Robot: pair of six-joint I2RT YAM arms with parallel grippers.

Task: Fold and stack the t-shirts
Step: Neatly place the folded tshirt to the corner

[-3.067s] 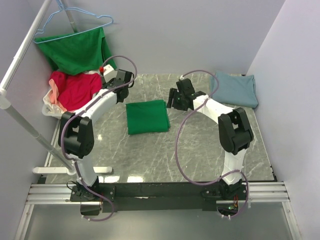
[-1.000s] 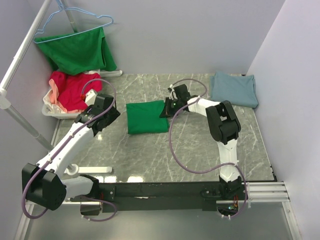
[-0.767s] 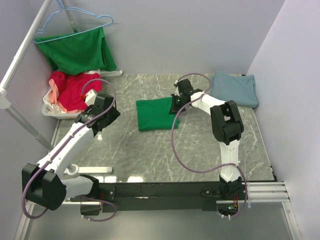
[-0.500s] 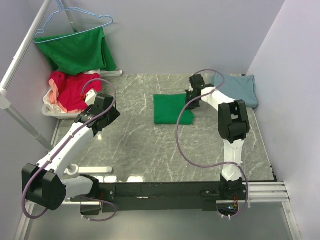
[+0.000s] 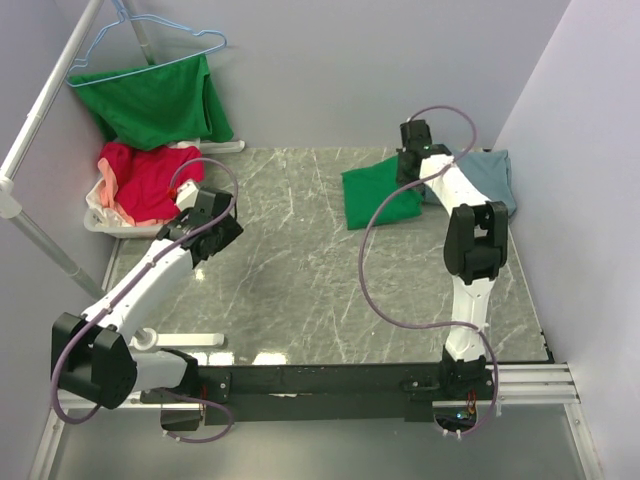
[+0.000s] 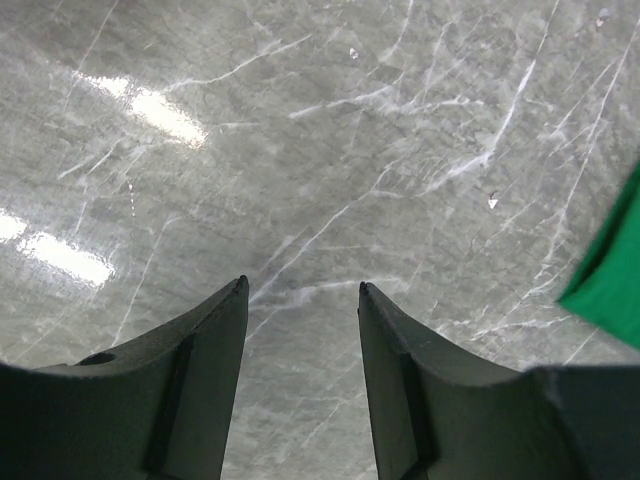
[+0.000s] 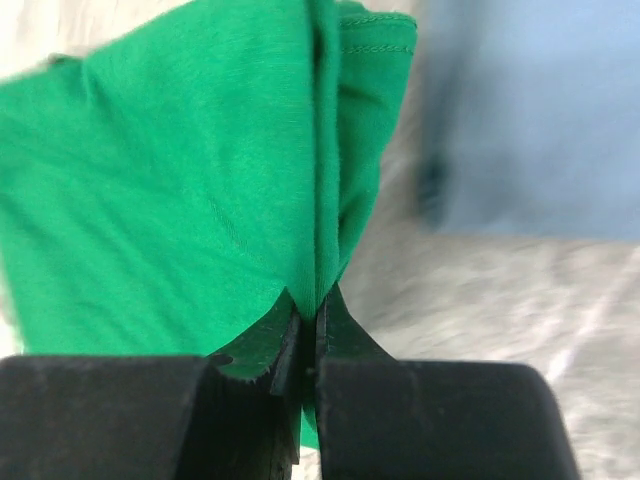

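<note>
A folded bright green t-shirt (image 5: 378,195) lies tilted at the back right of the marble table, its right edge lifted. My right gripper (image 5: 409,172) is shut on that edge; in the right wrist view the green cloth (image 7: 180,180) is pinched in the right gripper (image 7: 308,300). The folded blue-grey t-shirt (image 5: 487,180) lies flat just right of it, blurred in the right wrist view (image 7: 540,110). My left gripper (image 5: 226,232) hovers over bare marble at the left; the left gripper (image 6: 302,288) is open and empty, with a green corner (image 6: 612,280) at the frame's right edge.
Another green shirt (image 5: 150,100) hangs on a blue hanger (image 5: 150,45) at the back left. Red and pink shirts (image 5: 150,180) are heaped in a white basket (image 5: 100,222) below it. A slanted metal pole (image 5: 45,130) runs along the left wall. Walls close in the back and right.
My right gripper has dragged the folded green shirt from the table's middle to the back right, up against the blue-grey shirt. The left arm drew back to the left earlier and now barely moves.
</note>
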